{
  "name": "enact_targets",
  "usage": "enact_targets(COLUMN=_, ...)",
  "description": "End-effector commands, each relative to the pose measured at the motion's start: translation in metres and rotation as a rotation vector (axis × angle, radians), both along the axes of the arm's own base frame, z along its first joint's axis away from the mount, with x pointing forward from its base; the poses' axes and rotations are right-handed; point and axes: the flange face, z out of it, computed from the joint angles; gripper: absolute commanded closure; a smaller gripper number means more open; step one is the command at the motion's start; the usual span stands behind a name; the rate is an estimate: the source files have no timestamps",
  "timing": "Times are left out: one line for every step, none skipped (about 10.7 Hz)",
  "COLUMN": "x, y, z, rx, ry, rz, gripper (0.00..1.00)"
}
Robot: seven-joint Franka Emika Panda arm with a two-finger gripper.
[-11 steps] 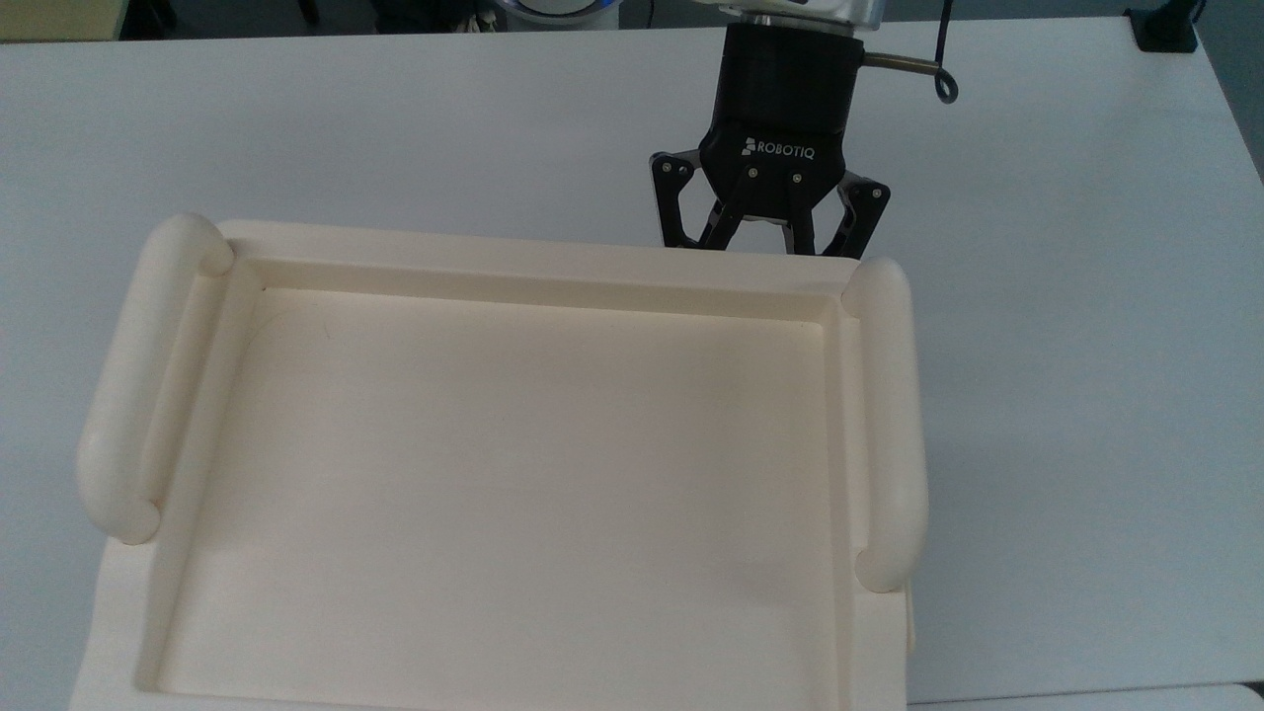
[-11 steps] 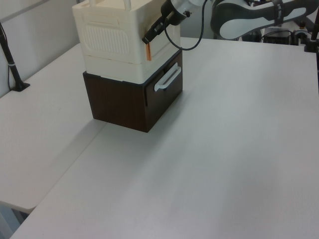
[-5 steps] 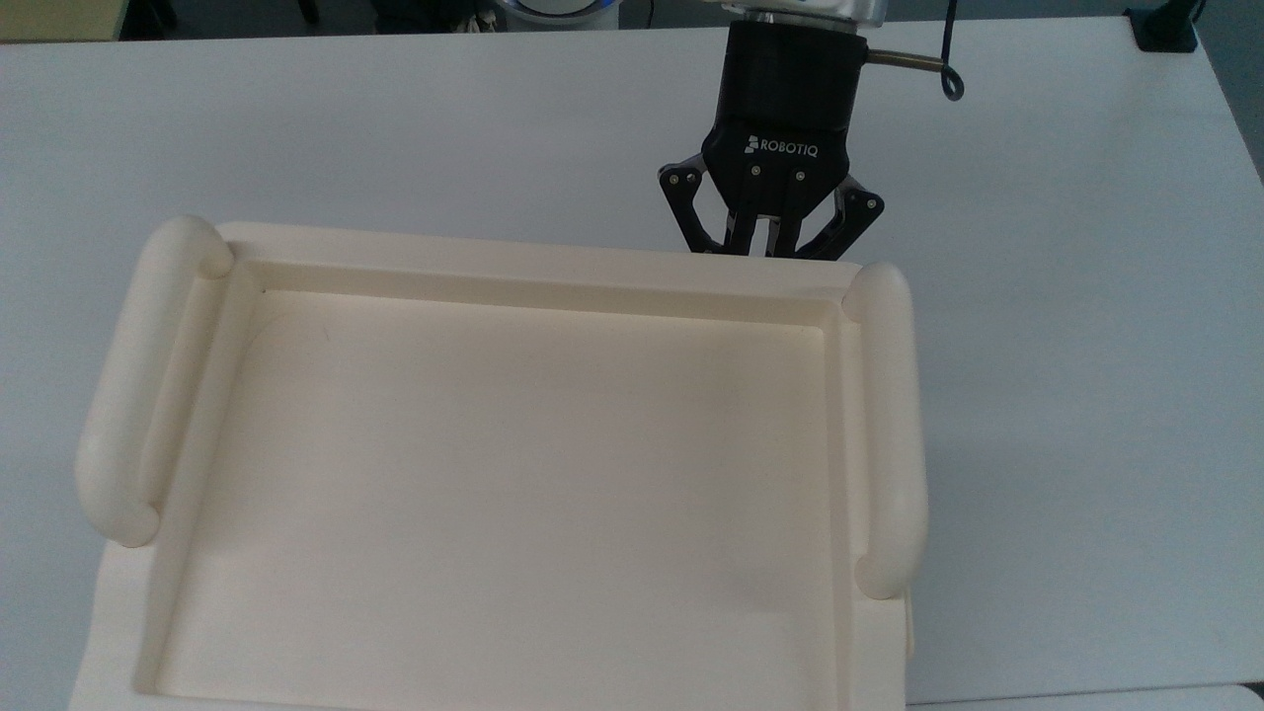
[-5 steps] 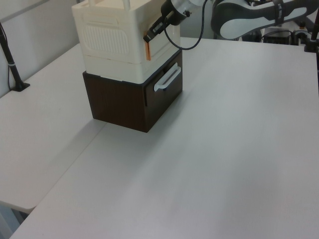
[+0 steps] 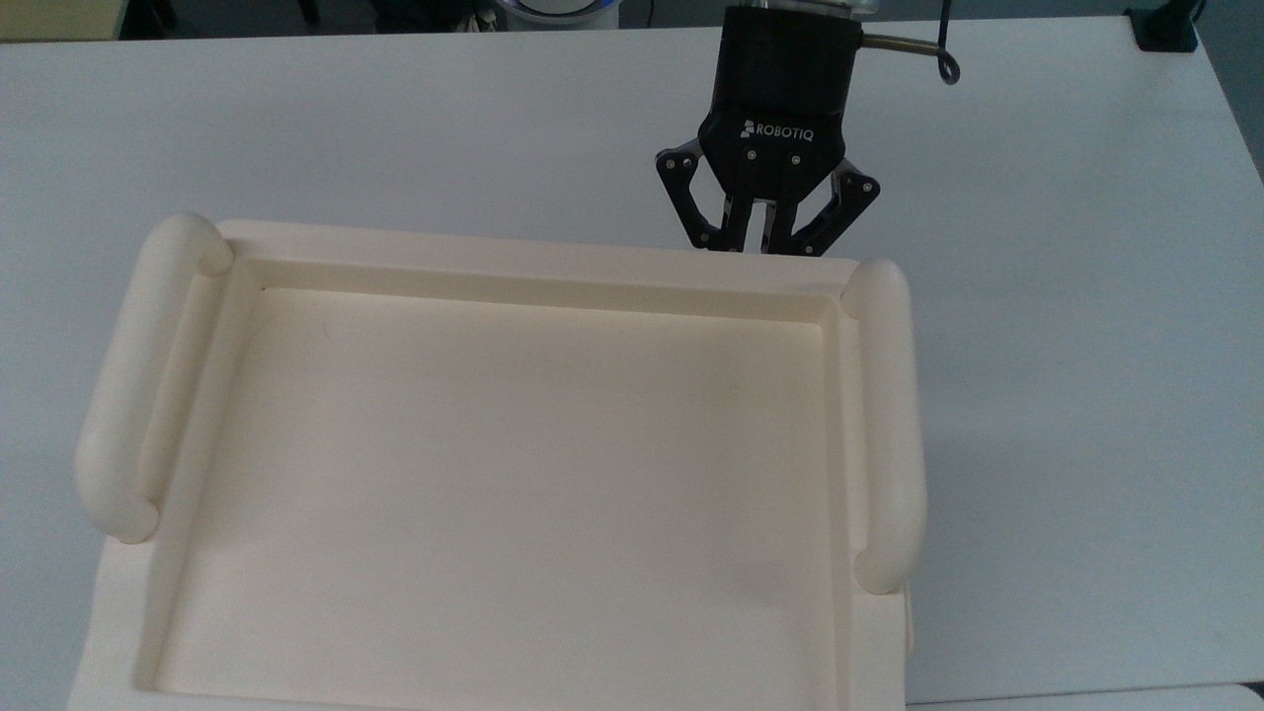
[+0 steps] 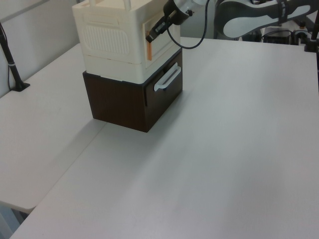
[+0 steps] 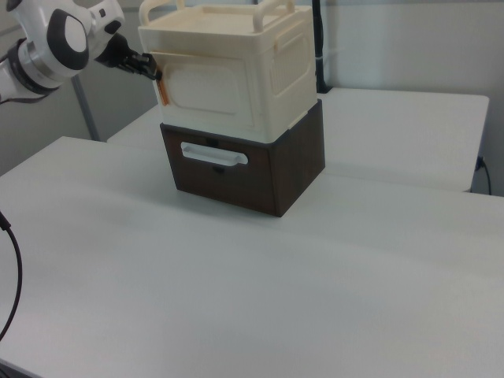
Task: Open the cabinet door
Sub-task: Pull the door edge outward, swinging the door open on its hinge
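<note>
Since the gripper point(image 5: 758, 247) sits at the door's point(image 7: 206, 88) handle edge, the pull must run away from the cabinet point(image 7: 236, 71); its fingers look nearly closed, seemingly pinching the upright handle point(image 6: 148, 47); the door faces the arm on the cabinet front, above the dark drawer unit point(image 7: 244, 169).

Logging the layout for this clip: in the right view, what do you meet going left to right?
White robot arm → black gripper → orange handle strip on the cabinet door → cream flat cabinet door → cream plastic cabinet atop the dark brown wooden drawer box.
</note>
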Motion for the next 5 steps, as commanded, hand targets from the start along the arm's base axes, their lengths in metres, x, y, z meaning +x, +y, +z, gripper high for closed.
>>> enact_targets(x=-0.038, y=-0.029, z=0.018, rx=-0.003, ry=0.143, rz=-0.018, gripper=0.98)
enact_targets(x=-0.046, y=-0.034, z=0.023, rx=0.002, ry=0.206, rz=0.013, gripper=0.98)
enact_targets(x=-0.057, y=-0.041, z=0.032, rx=-0.001, ry=0.268, rz=0.045, gripper=0.98)
enact_targets(x=-0.068, y=-0.054, z=0.043, rx=0.012, ry=0.325, rz=0.062, gripper=0.98)
enact_targets(x=-0.080, y=-0.067, z=0.052, rx=0.020, ry=0.383, rz=0.079, gripper=0.93)
